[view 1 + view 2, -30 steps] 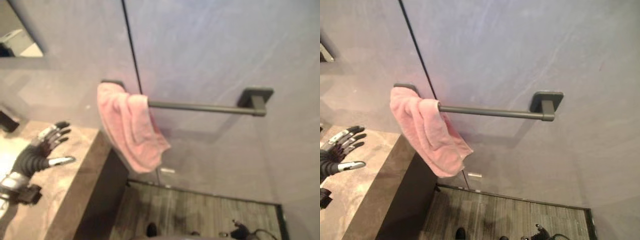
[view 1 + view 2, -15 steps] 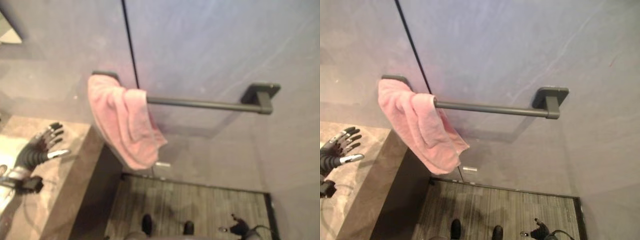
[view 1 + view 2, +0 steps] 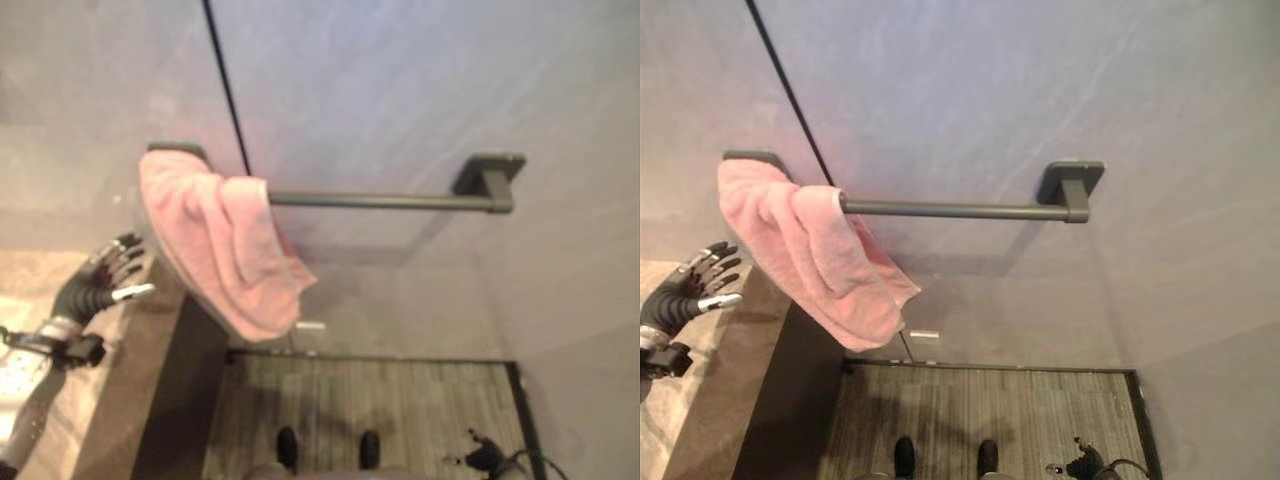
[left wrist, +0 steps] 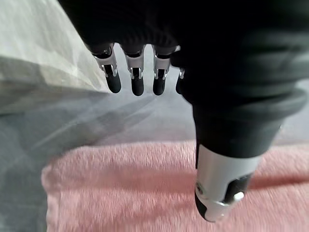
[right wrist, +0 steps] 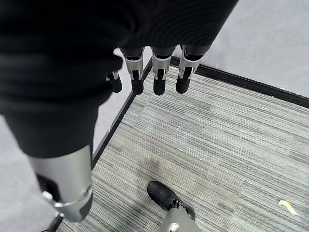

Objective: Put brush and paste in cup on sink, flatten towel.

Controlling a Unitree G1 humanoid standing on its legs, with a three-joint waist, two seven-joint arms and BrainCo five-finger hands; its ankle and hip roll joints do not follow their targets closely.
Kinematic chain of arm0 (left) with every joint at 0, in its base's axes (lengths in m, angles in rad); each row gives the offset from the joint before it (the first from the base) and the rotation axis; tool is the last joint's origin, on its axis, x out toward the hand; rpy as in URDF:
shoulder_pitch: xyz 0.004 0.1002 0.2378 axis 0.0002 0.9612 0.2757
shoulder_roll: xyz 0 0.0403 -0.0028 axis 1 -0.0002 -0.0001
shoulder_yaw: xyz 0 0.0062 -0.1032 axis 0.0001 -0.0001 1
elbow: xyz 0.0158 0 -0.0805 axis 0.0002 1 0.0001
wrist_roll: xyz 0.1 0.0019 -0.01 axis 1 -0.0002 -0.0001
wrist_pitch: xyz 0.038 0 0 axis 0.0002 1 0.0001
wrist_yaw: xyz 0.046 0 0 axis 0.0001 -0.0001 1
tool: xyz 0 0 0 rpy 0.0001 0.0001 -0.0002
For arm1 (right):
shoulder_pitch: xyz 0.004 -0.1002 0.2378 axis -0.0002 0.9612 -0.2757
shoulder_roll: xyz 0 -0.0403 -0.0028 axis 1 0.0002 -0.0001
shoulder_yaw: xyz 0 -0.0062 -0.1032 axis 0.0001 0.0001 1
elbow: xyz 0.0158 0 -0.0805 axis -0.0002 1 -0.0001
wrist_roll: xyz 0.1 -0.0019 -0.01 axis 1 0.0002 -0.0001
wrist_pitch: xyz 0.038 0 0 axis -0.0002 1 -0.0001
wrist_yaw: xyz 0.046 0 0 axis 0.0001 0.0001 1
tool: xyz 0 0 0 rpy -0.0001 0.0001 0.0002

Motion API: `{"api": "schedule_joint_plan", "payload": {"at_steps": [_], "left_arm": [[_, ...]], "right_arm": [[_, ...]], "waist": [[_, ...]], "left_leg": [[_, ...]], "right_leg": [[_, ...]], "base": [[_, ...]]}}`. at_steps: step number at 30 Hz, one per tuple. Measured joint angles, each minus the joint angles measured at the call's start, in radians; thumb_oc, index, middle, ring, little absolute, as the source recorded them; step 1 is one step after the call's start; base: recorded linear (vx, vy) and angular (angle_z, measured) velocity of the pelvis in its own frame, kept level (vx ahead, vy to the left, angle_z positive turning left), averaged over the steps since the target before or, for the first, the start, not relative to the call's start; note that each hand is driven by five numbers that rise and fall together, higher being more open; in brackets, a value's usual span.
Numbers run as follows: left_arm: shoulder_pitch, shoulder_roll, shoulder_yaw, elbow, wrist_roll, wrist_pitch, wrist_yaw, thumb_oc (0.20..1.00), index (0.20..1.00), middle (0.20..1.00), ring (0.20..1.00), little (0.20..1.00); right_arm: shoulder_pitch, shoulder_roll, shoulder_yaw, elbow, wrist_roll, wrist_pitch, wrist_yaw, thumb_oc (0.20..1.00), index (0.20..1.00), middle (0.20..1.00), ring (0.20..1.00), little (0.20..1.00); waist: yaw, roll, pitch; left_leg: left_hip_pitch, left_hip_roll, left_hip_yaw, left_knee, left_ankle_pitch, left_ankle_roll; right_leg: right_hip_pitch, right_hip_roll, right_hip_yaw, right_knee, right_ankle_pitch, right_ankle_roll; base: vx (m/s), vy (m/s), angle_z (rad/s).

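Towel step in hand, I judge. Pink towel (image 3: pixel 225 245) hangs bunched at left end of dark wall bar (image 3: pixel 385 200), rest of bar bare. My left hand (image 3: pixel 112 277) hovers above stone counter (image 3: pixel 95 400) near towel, fingers straight, empty. Right hand (image 5: pixel 145 72) hangs over striped floor, relaxed, empty. Brush, paste, cup: can't place them here. Next: bring left hand onto towel edge, draw it rightward along bar.

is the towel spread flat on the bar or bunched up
Bunched. The towel hangs in folds at the left end of the bar, most of which is bare.
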Motion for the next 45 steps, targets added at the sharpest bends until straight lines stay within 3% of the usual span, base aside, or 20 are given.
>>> {"api": "schedule_joint_plan", "payload": {"at_steps": [3,4,5,6,24,25,26,45], "left_arm": [[0.001,0.000,-0.004,-0.001,0.000,0.000,-0.001,1.000,1.000,1.000,1.000,1.000],[0.001,0.000,-0.004,-0.001,0.000,0.000,0.000,0.677,0.677,0.677,0.677,0.677],[0.002,0.001,-0.004,-0.001,0.000,0.000,-0.001,0.677,0.677,0.677,0.677,0.677],[0.005,0.002,-0.004,-0.001,0.000,0.000,-0.001,0.200,0.200,0.200,0.200,0.200],[0.016,0.002,-0.012,0.004,0.001,0.004,-0.002,0.200,0.200,0.200,0.200,0.200],[0.016,0.002,-0.012,0.004,0.001,0.004,-0.001,0.426,0.426,0.426,0.426,0.426],[0.016,0.002,-0.012,0.006,0.002,0.004,0.000,1.000,1.000,1.000,1.000,1.000],[-0.033,0.010,-0.030,0.023,0.027,0.004,0.028,1.000,1.000,1.000,1.000,1.000]], "right_arm": [[0.008,0.000,0.000,-0.001,0.000,0.000,0.000,1.000,1.000,1.000,1.000,1.000],[0.012,0.000,0.000,-0.001,0.000,0.000,0.000,1.000,1.000,1.000,1.000,1.000],[0.019,-0.001,0.000,-0.002,0.000,0.000,0.000,1.000,1.000,1.000,1.000,1.000],[0.022,-0.001,0.000,-0.002,0.000,0.000,0.000,1.000,1.000,1.000,1.000,1.000],[0.039,-0.003,0.002,-0.037,-0.001,-0.005,-0.001,1.000,1.000,1.000,1.000,1.000],[0.040,-0.003,0.002,-0.037,-0.001,-0.005,-0.001,1.000,1.000,1.000,1.000,1.000],[0.040,-0.003,0.002,-0.036,-0.001,-0.005,-0.001,1.000,1.000,1.000,1.000,1.000],[0.040,-0.005,0.003,-0.039,-0.001,-0.003,-0.002,1.000,1.000,1.000,1.000,1.000]], "waist": [[-0.003,0.000,0.000],[-0.003,0.000,-0.001],[-0.002,0.001,-0.001],[-0.002,0.002,-0.002],[-0.007,-0.012,-0.066],[-0.007,-0.012,-0.066],[-0.007,-0.013,-0.066],[-0.005,-0.018,-0.058]], "left_leg": [[-0.003,0.001,0.003,0.000,0.000,0.000],[-0.003,0.001,0.002,0.000,0.002,0.002],[-0.004,0.002,0.002,0.000,0.003,0.005],[-0.004,0.001,0.002,0.001,0.004,0.005],[-0.020,-0.001,0.004,0.005,0.005,0.007],[-0.020,-0.001,0.005,0.005,0.005,0.007],[-0.020,-0.001,0.006,0.005,0.005,0.007],[-0.033,0.000,0.010,0.005,0.005,0.007]], "right_leg": [[-0.004,0.000,-0.003,0.000,0.001,-0.001],[-0.004,0.000,-0.003,0.000,0.002,-0.002],[0.000,0.000,-0.004,0.000,0.006,-0.008],[0.001,0.000,-0.005,0.000,0.008,-0.010],[-0.018,0.000,-0.003,0.003,0.014,-0.011],[-0.018,0.000,-0.003,0.004,0.014,-0.011],[-0.019,0.000,-0.002,0.004,0.014,-0.010],[-0.036,0.000,0.000,0.000,0.014,-0.010]], "base": [[0.01,-0.008,-0.03],[0.00,0.000,0.00],[0.00,0.000,0.00],[0.00,0.000,0.00],[0.00,0.000,0.00],[0.00,0.000,0.00],[0.00,0.000,0.00],[0.00,0.000,0.00]]}}
